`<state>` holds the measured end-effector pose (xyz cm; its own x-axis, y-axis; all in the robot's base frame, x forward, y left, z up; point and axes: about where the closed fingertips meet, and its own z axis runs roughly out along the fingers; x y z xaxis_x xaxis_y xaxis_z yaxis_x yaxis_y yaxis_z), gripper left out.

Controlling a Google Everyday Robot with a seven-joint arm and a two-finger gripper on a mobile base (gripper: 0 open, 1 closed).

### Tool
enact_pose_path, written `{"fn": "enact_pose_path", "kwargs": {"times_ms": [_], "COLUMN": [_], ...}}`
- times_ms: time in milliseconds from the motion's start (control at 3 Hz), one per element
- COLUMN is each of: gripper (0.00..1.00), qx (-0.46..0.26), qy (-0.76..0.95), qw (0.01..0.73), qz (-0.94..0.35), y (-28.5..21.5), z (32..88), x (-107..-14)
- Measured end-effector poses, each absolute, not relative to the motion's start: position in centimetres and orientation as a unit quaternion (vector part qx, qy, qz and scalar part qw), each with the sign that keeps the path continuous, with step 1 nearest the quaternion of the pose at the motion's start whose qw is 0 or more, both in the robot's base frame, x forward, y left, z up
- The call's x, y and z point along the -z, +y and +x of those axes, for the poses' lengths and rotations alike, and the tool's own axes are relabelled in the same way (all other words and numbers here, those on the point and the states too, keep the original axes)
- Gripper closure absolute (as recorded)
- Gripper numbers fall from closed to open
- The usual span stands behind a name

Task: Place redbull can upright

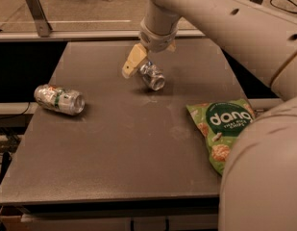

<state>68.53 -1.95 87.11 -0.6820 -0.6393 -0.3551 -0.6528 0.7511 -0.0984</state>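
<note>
The redbull can point(153, 76), slim and silver with bluish markings, lies on its side near the back middle of the grey table point(124, 148). My gripper point(144, 66) has come down from above over the can's far end. One beige finger point(132, 62) stands just left of the can, and the other is mostly hidden behind the wrist and the can. The fingers look open, straddling the can's far end, with the can still resting on the table.
A fatter silver can with green and orange markings point(59, 99) lies on its side at the table's left edge. A green chips bag point(224, 129) lies at the right edge. My arm's large link point(263, 177) fills the lower right corner.
</note>
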Motion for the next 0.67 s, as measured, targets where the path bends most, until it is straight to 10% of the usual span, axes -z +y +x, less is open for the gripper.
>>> {"fn": "enact_pose_path", "kwargs": {"times_ms": [667], "gripper": [0.18], "qx": [0.023], "qy": [0.931], "qw": [0.161], "qz": [-0.328], "y": [-1.0], "z": [71.2], "x": [-84.1]}}
